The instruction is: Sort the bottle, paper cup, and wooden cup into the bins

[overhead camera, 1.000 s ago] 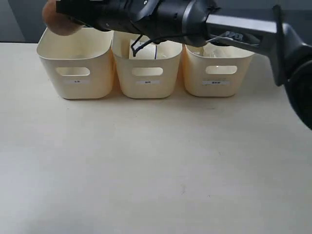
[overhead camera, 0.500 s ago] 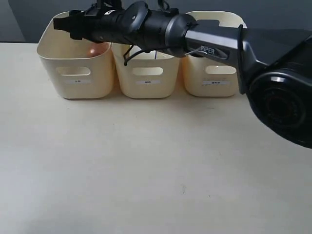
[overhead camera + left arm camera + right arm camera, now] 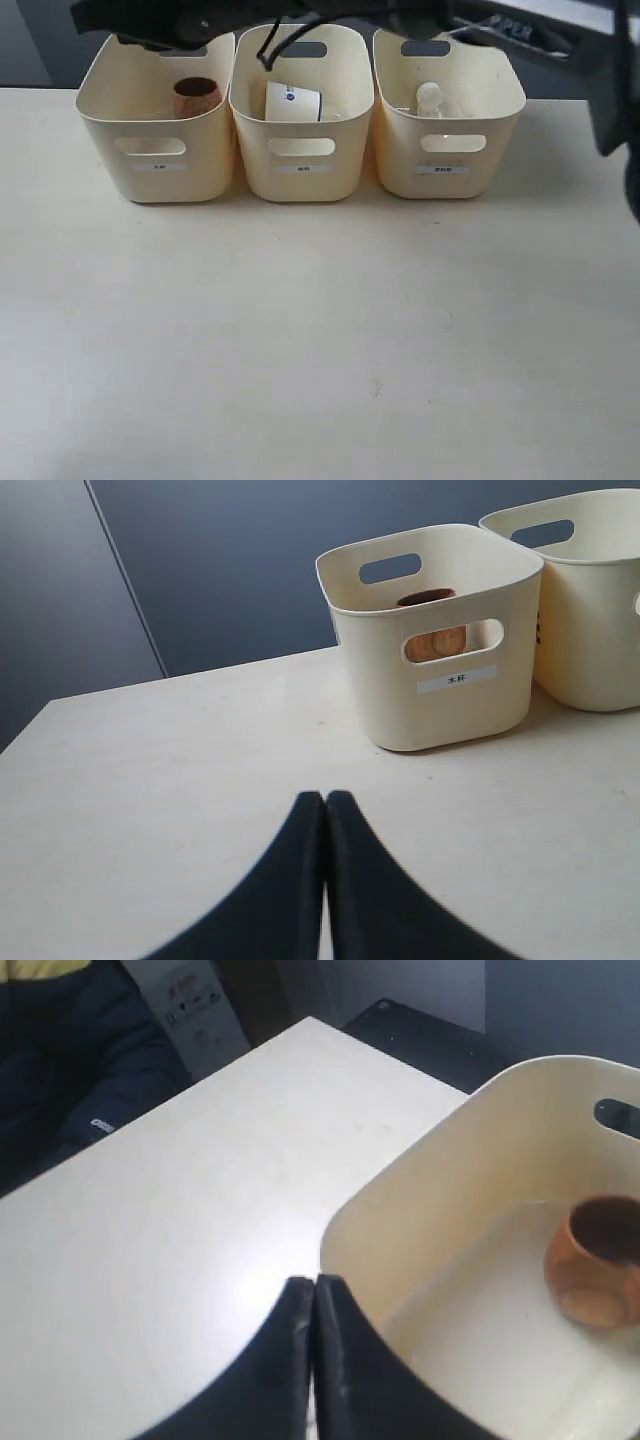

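Note:
Three cream-yellow bins stand in a row at the back. The brown wooden cup (image 3: 196,97) stands upright in the left bin (image 3: 160,165); it also shows as the wooden cup (image 3: 597,1272) and the wooden cup (image 3: 436,640) through the handle cutout. The white paper cup (image 3: 292,102) lies in the middle bin (image 3: 300,165). The clear bottle (image 3: 430,100) sits in the right bin (image 3: 445,165). My right gripper (image 3: 315,1282) is shut and empty, above the left bin's outer rim (image 3: 400,1190). My left gripper (image 3: 325,798) is shut and empty, low over the table, apart from the left bin (image 3: 440,695).
The right arm (image 3: 300,15) stretches across the top of the exterior view above the bins. A person in dark clothing (image 3: 60,1050) sits beyond the table's edge. The pale table (image 3: 320,330) runs in front of the bins.
The right arm has risen and pulled back from the left bin. The wooden cup, held one second ago, now stands in the left bin, and the right gripper is shut and empty.

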Available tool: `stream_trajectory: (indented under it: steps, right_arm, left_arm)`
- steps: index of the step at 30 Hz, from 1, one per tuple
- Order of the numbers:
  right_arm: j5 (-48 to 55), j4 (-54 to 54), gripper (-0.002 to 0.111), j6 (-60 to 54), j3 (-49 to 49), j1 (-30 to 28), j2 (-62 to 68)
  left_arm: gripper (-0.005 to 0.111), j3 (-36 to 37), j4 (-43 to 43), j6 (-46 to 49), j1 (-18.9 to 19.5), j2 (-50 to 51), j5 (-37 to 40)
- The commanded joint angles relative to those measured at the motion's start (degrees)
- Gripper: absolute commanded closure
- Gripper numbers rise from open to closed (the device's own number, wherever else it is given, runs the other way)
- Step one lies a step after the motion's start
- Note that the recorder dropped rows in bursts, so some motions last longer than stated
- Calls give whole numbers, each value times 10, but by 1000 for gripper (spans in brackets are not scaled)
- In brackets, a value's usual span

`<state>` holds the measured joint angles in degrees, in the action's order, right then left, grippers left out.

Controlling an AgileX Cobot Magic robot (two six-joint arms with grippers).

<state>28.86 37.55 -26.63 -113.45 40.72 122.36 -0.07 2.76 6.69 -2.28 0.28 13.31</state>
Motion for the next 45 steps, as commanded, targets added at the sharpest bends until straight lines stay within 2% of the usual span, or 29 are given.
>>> stream_trajectory:
  steps: [1, 3, 7, 10, 14, 18, 30, 35, 41, 45]
  right_arm:
    - [90, -199, 109, 157, -3, -1, -50]
    - [130, -291, 109, 227, -3, -1, -70]
    - [197, -397, 109, 299, -3, -1, -105]
    - [232, -422, 109, 304, -3, -1, -134]
    - [231, -452, 109, 309, 33, -1, -188]
    - [239, -533, 109, 351, 81, -1, -251]
    - [213, -665, 109, 465, 315, -1, -489]
    - [175, -710, 109, 531, 427, -1, -594]
    - [123, -738, 109, 549, 552, -1, -724]
    - [102, -793, 109, 635, 629, -1, -797]
  left_arm:
    - [107, 1, -1, -1, -2, -3, 0]
    - [107, 1, -1, -1, -2, -3, 0]
    - [107, 1, -1, -1, -2, -3, 0]
    - [107, 1, -1, -1, -2, -3, 0]
    - [107, 1, -1, -1, -2, -3, 0]
    - [107, 1, -1, -1, -2, -3, 0]
    - [107, 1, -1, -1, -2, -3, 0]
    - [107, 1, -1, -1, -2, -3, 0]
    - [107, 1, -1, -1, -2, -3, 0]
    - [107, 1, -1, -1, -2, -3, 0]
